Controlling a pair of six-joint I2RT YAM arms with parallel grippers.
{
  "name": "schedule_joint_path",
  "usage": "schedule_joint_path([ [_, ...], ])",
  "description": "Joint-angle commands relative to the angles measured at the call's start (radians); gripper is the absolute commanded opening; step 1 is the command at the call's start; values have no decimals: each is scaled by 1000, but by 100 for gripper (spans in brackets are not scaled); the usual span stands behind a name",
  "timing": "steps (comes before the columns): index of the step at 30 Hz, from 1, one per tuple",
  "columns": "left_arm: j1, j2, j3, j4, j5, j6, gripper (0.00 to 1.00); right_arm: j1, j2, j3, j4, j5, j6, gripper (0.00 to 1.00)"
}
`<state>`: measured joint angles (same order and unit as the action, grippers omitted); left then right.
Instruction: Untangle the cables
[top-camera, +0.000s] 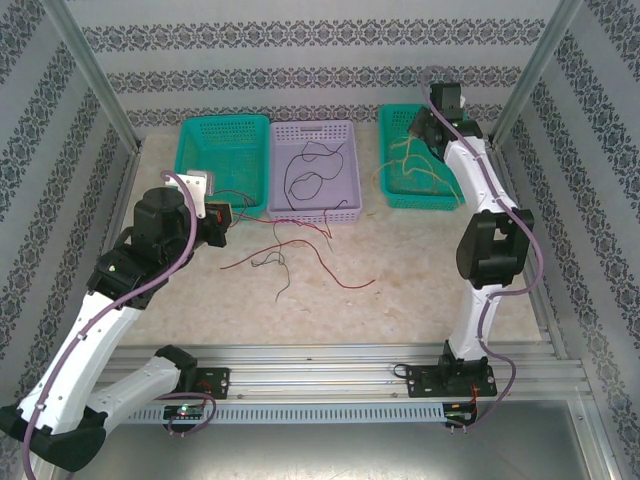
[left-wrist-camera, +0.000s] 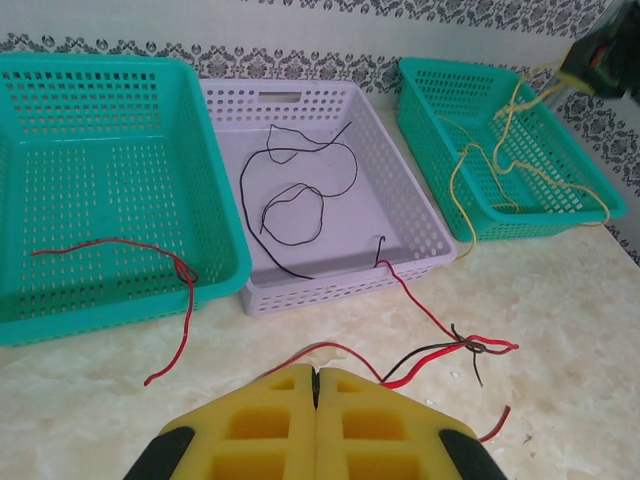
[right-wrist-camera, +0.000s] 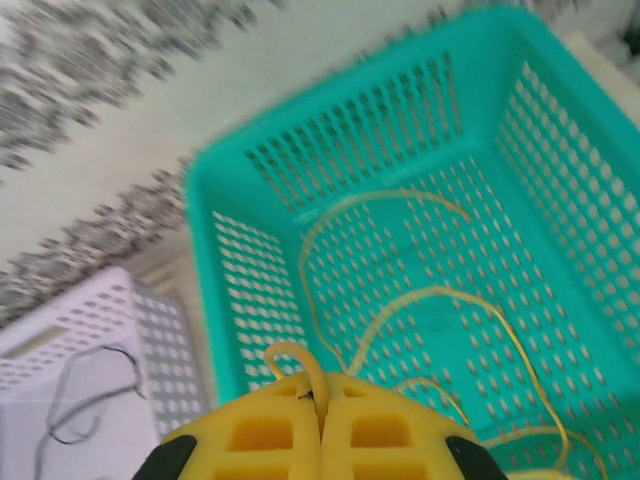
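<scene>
Our right hand (right-wrist-camera: 320, 392) pinches the yellow cable (right-wrist-camera: 400, 192) over its basket (right-wrist-camera: 203, 215); beyond our clenched left hand (left-wrist-camera: 316, 380), a red-black tangle (left-wrist-camera: 470, 347) (on the desk (left-wrist-camera: 570, 310)) remains.

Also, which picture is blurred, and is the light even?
Right wrist view: the wallpaper smears with blur, while the teal basket is only a little soft. Left wrist view: sharp, evenly lit, the lilac basket rim bows slightly. Top view: soft overall, no hard shadows on the table.

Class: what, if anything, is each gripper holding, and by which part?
The right gripper pinches a yellow cable at a bend; the left gripper is shut, seemingly on nothing.
</scene>
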<state>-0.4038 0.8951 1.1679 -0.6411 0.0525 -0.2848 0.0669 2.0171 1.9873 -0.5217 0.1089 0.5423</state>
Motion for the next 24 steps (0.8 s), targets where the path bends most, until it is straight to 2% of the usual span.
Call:
schedule_joint_path([
  [1, 3, -9, -23, 53, 0, 1, 0, 11, -27, 160, -63, 40, -54, 0],
  [7, 3, -8, -37, 60, -2, 16, 0, 47, -90, 219, -67, 76, -100, 0],
  [11, 3, -10, -42, 68, 4, 16, 0, 31, 1, 385, -188, 63, -96, 0],
  [13, 3, -11, -42, 65, 1, 19, 0, 19, 20, 439, -232, 13, -82, 0],
  [15, 3, -16, -48, 67, 0, 22, 0, 30, -12, 435, -223, 6, -94, 0],
  [18, 3, -15, -54, 71, 0, 25, 0, 63, -75, 433, -205, 60, -131, 0],
  [24, 5, -12, -64, 78, 13, 22, 0, 64, -137, 432, -269, 73, -123, 0],
])
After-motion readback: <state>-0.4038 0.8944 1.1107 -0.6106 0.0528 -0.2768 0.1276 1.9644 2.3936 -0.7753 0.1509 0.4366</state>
